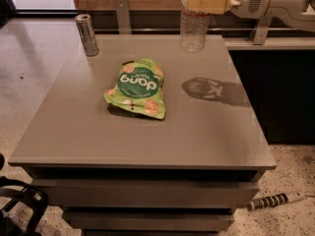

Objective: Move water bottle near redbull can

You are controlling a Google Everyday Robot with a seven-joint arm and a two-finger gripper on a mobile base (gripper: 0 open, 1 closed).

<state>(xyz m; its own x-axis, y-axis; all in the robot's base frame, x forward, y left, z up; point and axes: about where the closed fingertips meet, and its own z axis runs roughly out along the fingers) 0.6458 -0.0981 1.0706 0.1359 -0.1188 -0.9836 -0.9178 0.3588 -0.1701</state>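
Note:
The water bottle (193,27) is a clear ribbed plastic bottle. It hangs in the air over the table's far right part, its top cut off by the upper edge of the camera view. My gripper (204,0) is shut on the bottle's upper part, its cream fingers (209,0) wrapped around it, the white arm reaching in from the right. The redbull can (87,34), slim and silver-grey, stands upright at the table's far left corner, well to the left of the bottle.
A green snack bag (137,88) lies near the middle of the grey table (147,141). The bottle's shadow falls on the table's right side. A power strip (275,200) lies on the floor at lower right. A black object sits at lower left.

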